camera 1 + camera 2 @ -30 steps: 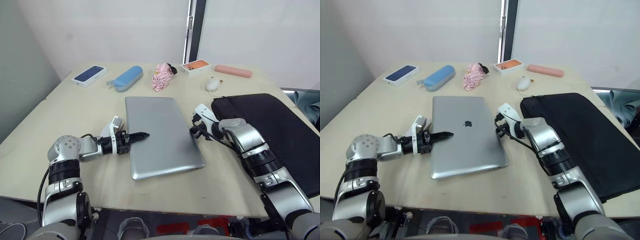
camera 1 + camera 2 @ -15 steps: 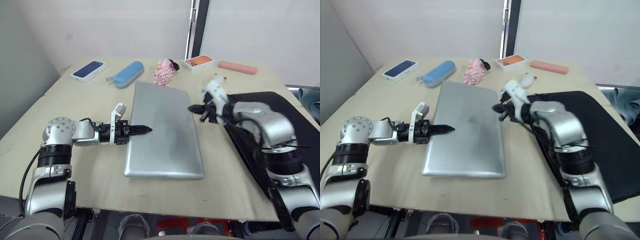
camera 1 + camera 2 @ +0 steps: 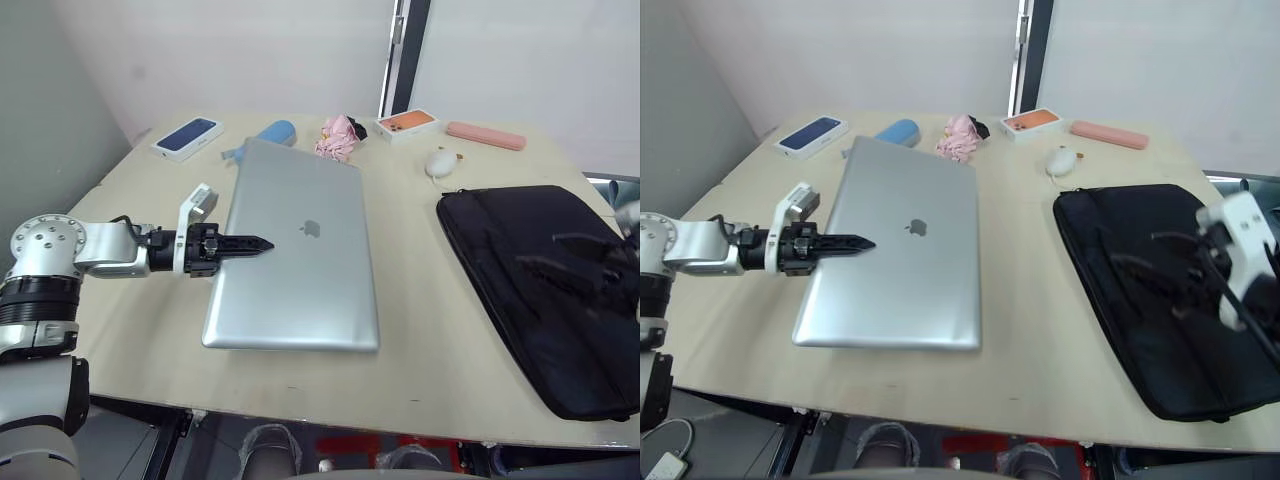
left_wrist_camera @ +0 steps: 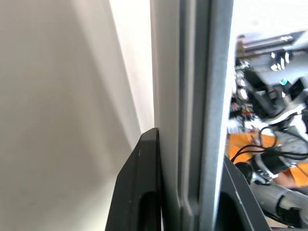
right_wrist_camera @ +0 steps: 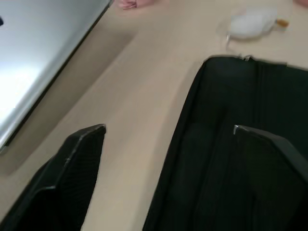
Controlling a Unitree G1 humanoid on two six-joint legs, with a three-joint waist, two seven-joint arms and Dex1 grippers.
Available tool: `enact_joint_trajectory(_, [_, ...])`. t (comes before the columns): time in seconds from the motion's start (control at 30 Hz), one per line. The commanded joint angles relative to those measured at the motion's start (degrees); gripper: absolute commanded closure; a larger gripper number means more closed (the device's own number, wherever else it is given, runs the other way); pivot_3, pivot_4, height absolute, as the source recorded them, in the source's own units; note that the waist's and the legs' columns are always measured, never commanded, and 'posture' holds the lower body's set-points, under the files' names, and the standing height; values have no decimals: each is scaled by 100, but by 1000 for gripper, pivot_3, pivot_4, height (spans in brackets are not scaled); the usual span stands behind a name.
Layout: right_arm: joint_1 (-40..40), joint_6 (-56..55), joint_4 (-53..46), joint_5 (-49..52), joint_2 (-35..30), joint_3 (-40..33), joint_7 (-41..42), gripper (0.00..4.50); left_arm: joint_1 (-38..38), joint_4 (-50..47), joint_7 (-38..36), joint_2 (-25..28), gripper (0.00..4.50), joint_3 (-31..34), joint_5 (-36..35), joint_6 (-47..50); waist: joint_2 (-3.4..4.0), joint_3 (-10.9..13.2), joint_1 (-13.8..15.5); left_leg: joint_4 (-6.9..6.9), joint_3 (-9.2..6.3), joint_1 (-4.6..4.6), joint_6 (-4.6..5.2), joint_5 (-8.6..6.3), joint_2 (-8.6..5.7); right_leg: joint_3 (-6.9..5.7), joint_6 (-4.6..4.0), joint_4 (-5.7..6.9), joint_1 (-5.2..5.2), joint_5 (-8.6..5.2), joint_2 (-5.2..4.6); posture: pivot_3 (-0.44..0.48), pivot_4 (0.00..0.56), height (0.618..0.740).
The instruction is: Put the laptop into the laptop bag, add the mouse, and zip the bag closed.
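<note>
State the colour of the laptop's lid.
Silver-grey, with a dark logo; the laptop shows best in the right eye view.

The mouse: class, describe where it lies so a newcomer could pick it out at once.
Start at the laptop bag on the table's right side. Just beyond its far left corner lies the mouse, alone on bare wood. It is whitish and rounded, unlike the flat pink case and orange box behind it.

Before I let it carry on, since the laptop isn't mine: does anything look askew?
Yes. The laptop is tilted, its left edge raised off the table, pinched at one side edge by the left gripper alone. The right gripper is open over the laptop bag.
</note>
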Motion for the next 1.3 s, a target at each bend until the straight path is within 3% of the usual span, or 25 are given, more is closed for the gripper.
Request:
enact_joint_trajectory(0.03, [411, -287, -211, 13, -22, -413, -120, 14, -213, -34, -132, -45, 4121, 25, -673, -196, -1, 1, -30, 10, 0, 2, 0, 1, 1, 1, -2, 15, 0, -1, 0, 0, 150, 740])
enact_joint_trajectory(0.17, [583, -295, -555, -37, 61, 3, -711, 14, -335, 54, -187, -28, 4121, -118, -731, -207, -1, 1, -133, 37, 0, 7, 6, 6, 0, 15, -9, 51, -2, -5, -1, 0, 150, 740])
enact_joint_trajectory(0.4, [-462, -268, -450, -817, 46, 2566, -2502, 14, -356, 6, -3, -114, 4121, -321, -1030, -414, 2, 2, -220, 45, 1, 24, 6, 33, -2, 26, -7, 81, -3, 5, 1, 0, 150, 740])
enact_joint_trajectory(0.6, [-1142, -384, 286, -1419, 231, 3885, -3296, 14, -191, -151, 227, -187, 4121, -409, -1281, -683, 2, 2, -175, 43, -1, 8, 6, 33, -5, 20, 8, 74, -9, 14, 0, 0, 150, 740])
enact_joint_trajectory(1.07, [-1224, -1268, 1272, -2102, 417, 4879, -3485, 14, 251, -444, 445, -461, 4121, -182, -1285, -980, 1, 2, -162, 58, -3, 1, 7, 34, -4, 19, 8, 99, -18, 14, 0, 0, 150, 740])
enact_joint_trajectory(1.27, [-1135, -1627, 1649, -2288, 457, 4965, -3396, 14, 351, -487, 543, -513, 4121, -65, -1285, -1103, 1, 2, -168, 73, -4, 2, 8, 34, -4, 22, 8, 112, -18, 14, 0, 0, 150, 740])
enact_joint_trajectory(1.3, [-1115, -1682, 1755, -2297, 484, 4920, -3385, 256, 375, -507, 560, -520, 4121, -46, -1285, -1116, 1, 2, -169, 73, -4, 2, 8, 34, -4, 23, 8, 114, -18, 15, 0, 0, 150, 740])
